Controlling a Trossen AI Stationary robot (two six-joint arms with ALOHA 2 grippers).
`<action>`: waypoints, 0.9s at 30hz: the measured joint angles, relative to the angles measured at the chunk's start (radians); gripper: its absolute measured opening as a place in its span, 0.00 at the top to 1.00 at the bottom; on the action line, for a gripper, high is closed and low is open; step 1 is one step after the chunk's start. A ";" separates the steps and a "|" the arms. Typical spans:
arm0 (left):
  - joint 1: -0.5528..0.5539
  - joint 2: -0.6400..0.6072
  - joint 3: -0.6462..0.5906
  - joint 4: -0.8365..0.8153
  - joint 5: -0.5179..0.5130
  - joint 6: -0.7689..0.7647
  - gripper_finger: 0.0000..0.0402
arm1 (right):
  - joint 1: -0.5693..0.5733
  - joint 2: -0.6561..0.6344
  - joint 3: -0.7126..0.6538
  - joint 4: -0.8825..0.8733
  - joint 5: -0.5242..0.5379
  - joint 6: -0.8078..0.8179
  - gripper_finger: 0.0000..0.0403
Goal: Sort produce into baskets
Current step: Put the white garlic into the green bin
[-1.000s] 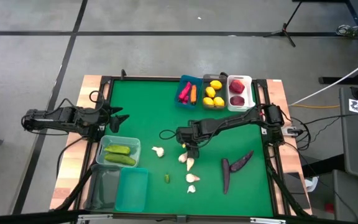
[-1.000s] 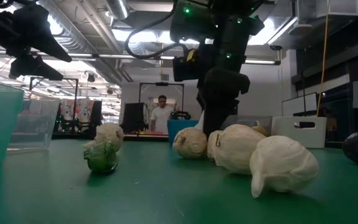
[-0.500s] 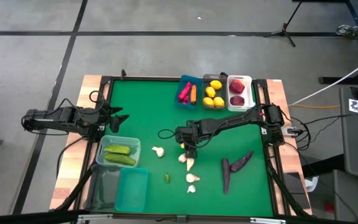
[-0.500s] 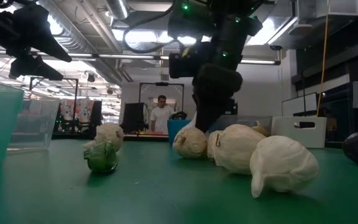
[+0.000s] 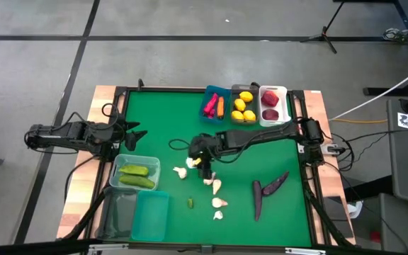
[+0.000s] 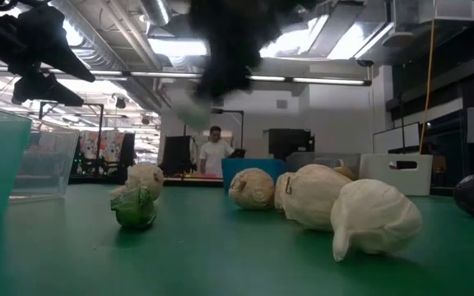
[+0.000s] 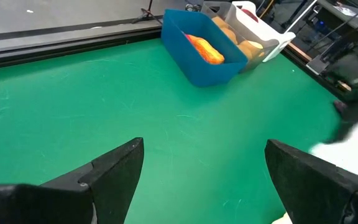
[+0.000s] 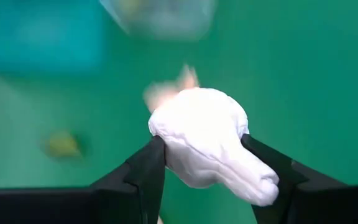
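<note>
My right gripper [image 5: 194, 160] hangs over the middle of the green table, shut on a white garlic [image 8: 207, 140]; the low view shows that garlic [image 6: 192, 111] blurred, well above the cloth. More garlic lies on the table: one [image 5: 180, 172] just left of the gripper and several [image 5: 217, 187] nearer the front. A small green piece [image 5: 190, 203] and two dark eggplants [image 5: 258, 198] lie there too. My left gripper [image 5: 137, 134] waits open at the left edge. My right gripper pinches the garlic's bulb [image 8: 166, 134] between its two fingers [image 8: 145, 171], one on each side. They slant down at it from above. The garlic is lifted clear of the table, its narrow tip [image 8: 260, 183] lying toward the right finger.
At the far edge stand a blue bin [image 5: 214, 104] with carrot and pink pepper, a bin of lemons [image 5: 243, 106] and a white bin of red produce [image 5: 273, 105]. Near left: a clear bin with cucumbers [image 5: 134, 173], a dark clear bin [image 5: 119, 212], a teal bin [image 5: 151, 216].
My right gripper has risen from the cluster of garlic and swung toward the table's left edge, tipping less steeply. The garlic between its fingers has come up off the table with it. The other garlic has stayed where it lay.
</note>
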 joint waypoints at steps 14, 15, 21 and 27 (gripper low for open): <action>0.000 0.000 0.000 0.000 0.000 0.000 0.18 | 0.232 0.032 0.134 0.592 -0.001 -0.102 0.55; 0.000 0.000 0.000 0.001 0.000 0.000 0.18 | 0.245 0.048 0.134 0.646 0.005 -0.102 0.55; 0.000 0.000 0.000 0.001 0.000 0.000 0.18 | 0.265 0.147 0.134 0.830 0.013 -0.077 0.55; 0.000 0.000 0.000 0.001 0.000 0.000 0.18 | 0.256 0.283 0.271 0.772 -0.027 -0.040 0.55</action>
